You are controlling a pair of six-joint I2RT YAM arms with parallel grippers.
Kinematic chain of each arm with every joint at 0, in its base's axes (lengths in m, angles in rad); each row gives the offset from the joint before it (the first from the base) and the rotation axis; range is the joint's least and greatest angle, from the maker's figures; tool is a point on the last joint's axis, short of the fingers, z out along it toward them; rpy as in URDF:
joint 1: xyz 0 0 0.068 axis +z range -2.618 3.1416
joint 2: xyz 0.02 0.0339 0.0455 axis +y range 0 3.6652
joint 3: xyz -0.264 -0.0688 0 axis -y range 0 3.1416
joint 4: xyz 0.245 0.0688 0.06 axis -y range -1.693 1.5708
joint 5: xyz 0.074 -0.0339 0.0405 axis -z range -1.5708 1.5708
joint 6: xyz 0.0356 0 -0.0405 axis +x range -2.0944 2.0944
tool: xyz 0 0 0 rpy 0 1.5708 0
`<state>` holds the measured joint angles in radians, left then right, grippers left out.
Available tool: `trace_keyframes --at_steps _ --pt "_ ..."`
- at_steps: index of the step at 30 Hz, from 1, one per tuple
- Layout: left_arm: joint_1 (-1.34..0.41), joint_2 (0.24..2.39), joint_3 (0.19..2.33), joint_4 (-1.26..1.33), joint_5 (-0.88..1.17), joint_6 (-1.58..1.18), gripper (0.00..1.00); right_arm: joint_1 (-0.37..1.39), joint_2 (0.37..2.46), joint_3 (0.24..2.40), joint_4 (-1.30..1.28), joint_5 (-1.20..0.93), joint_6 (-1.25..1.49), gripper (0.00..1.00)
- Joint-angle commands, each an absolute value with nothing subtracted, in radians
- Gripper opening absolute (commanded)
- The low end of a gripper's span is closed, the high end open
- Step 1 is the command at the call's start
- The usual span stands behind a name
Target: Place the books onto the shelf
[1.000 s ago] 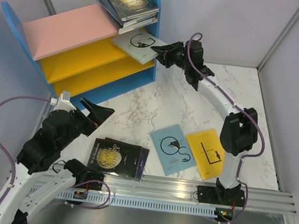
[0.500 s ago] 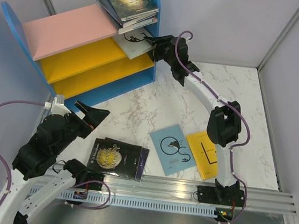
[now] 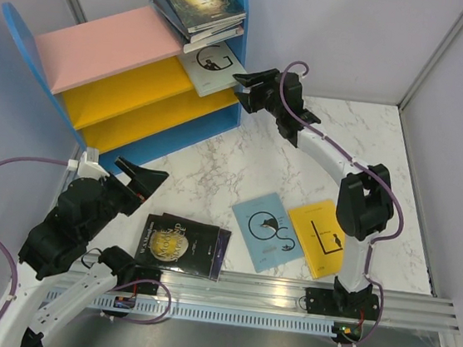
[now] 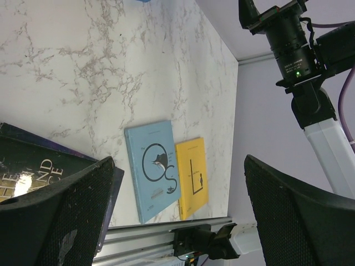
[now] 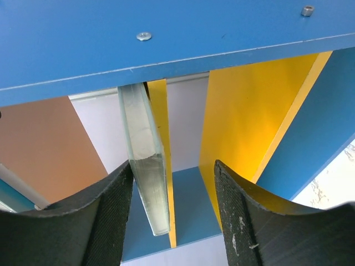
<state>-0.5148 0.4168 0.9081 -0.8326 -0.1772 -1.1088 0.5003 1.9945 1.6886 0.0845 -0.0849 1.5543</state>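
The shelf (image 3: pixel 104 46) stands at the back left, with a stack of books (image 3: pixel 199 2) at the right end of its pink top. A pale grey-blue book (image 3: pixel 213 64) lies on the upper yellow board. My right gripper (image 3: pixel 243 89) is open at that book's outer edge. In the right wrist view the book (image 5: pixel 148 183) stands close to the left finger (image 5: pixel 105 221), and a wide gap separates it from the other finger. On the table lie a black book (image 3: pixel 183 247), a teal-blue book (image 3: pixel 268 230) and a yellow book (image 3: pixel 318 236). My left gripper (image 3: pixel 144 173) hangs open and empty near the black book.
The shelf's blue side panel (image 5: pixel 166 39) fills the top of the right wrist view, with the yellow boards (image 5: pixel 244 122) behind. Grey walls close in the marble table (image 3: pixel 299 164). A metal rail (image 3: pixel 285 293) runs along the near edge.
My right gripper pushed the pale grey-blue book further onto the upper yellow board, opened and let it go. The left arm shifted slightly and stayed open.
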Motion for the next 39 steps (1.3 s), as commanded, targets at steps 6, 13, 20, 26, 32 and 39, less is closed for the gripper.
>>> trace_keyframes --at_steps 6,13,20,26,32,39 --pt "-0.515 0.39 0.916 -0.842 -0.187 -1.098 0.99 0.528 1.956 1.715 0.028 -0.107 1.483 0.59" --pt "-0.515 0.353 0.937 -0.891 -0.21 -1.091 0.99 0.568 1.986 1.791 0.008 -0.107 1.488 0.57" --pt "-0.515 0.331 0.969 -0.951 -0.244 -1.071 0.99 0.607 2.026 1.868 -0.051 -0.098 1.485 0.32" --pt "-0.515 0.322 1.023 -1.006 -0.297 -1.043 1.0 0.609 2.078 1.911 -0.071 -0.091 1.502 0.14" --pt "-0.517 0.296 1.075 -1.074 -0.37 -1.029 1.0 0.609 2.147 1.996 -0.08 -0.066 1.531 0.11" --pt "-0.534 0.282 1.111 -1.129 -0.416 -1.019 1.0 0.609 2.241 2.155 -0.124 -0.034 1.551 0.09"
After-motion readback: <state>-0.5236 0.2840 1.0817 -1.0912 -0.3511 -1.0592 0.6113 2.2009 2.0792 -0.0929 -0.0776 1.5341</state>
